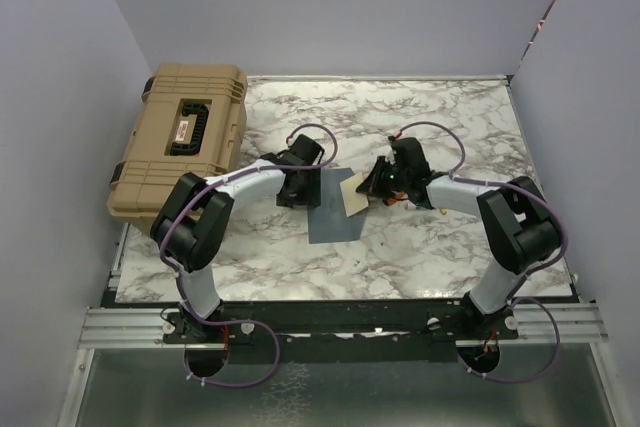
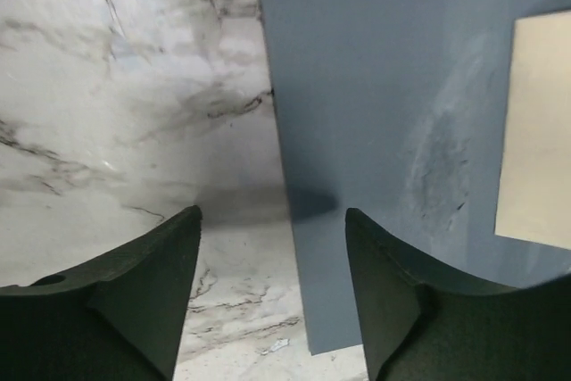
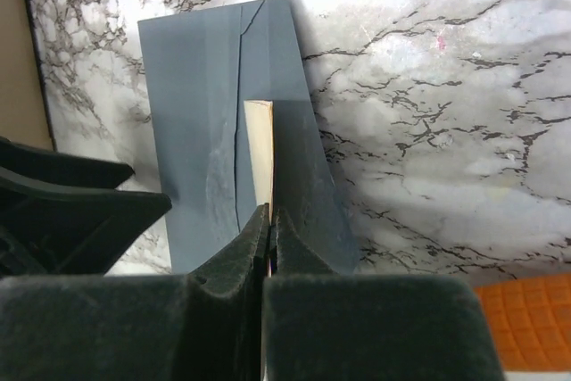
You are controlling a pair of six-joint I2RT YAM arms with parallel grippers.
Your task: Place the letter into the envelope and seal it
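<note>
Letter (image 1: 352,195) looked light and card-stiff to me; an edge grip suited it.
Right fingers (image 3: 241,256) were clamped on its 3 o'clock edge; my left fingers (image 2: 152,283) stood apart at the envelope's (image 1: 330,215) 10 o'clock.

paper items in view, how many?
2. Grey-blue envelope flat on the table; cream letter over its right edge, pinched by the right gripper. Anything inside the envelope would be hidden.

Letter (image 2: 535,131): mostly cut off by the left wrist view's edge; near end hidden inside the closed right hand (image 3: 269,213).
Envelope (image 1: 333,215): left edge partly covered by left hand (image 1: 303,191) overhead.
Orange item (image 3: 526,318): cropped at corner, unidentifiable.
</note>
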